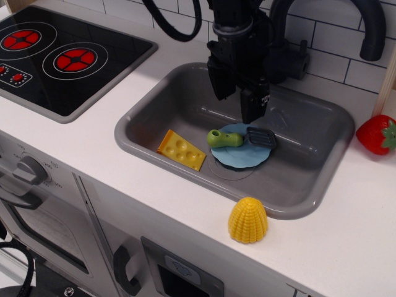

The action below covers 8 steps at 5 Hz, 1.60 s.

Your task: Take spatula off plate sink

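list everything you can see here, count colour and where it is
sink: 1, grey, set in the white counter
plate: 1, light blue, on the sink floor
spatula: 1, green handle, dark blade, lying on the plate
cheese wedge: 1, yellow, in the sink left of the plate
corn: 1, yellow, on the counter in front of the sink
strawberry: 1, red, on the counter right of the sink
stovetop: 1, black with red rings, far left
faucet: 1, black, behind the sink
gripper: 1, black, open, above the spatula

Legible markings: none
I read no text, label, brand or number on any surface in my view
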### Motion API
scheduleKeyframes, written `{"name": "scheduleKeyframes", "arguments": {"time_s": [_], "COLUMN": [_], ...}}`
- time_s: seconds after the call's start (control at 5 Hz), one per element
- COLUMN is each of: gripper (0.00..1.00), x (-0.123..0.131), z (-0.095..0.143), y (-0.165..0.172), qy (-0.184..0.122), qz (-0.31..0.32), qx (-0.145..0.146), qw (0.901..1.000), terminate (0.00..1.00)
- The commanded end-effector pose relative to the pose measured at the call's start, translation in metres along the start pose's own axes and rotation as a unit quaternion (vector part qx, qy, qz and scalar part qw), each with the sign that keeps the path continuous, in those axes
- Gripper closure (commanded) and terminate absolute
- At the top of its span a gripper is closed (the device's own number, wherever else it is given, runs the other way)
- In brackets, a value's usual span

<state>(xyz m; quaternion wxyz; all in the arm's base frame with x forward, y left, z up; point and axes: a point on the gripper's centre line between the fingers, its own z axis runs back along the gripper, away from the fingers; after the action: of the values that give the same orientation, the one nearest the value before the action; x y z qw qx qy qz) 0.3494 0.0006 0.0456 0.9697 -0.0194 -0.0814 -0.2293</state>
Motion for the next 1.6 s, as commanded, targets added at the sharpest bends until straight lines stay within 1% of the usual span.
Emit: {"name": "scheduleKeyframes", "arguments": {"time_s": [0.0, 0.2, 0.4, 0.8, 1.2, 1.4], "gripper": [0.00, 0.00, 0.00, 0.00, 0.00, 0.00], "x": [-0.003, -0.006, -0.008, -0.011, -0.015, -0.015], "z": [-0.002, -0.012, -0.028, -0.036, -0.046, -0.047], "y": [0.006, 0.008, 0.013, 0.013, 0.013, 0.012], "qy": [-0.024, -0.015, -0.015, -0.016, -0.009, -0.010], "qz": [-0.027, -0.031, -0.038, -0.047, -0.058, -0.057], "qx": [0.012, 0.007, 0.034, 0.033, 0.037, 0.036], "qw": [0.9993, 0.9994, 0.9986, 0.9982, 0.9976, 0.9977], "terminate": [0.00, 0.00, 0.00, 0.00, 0.00, 0.00]}}
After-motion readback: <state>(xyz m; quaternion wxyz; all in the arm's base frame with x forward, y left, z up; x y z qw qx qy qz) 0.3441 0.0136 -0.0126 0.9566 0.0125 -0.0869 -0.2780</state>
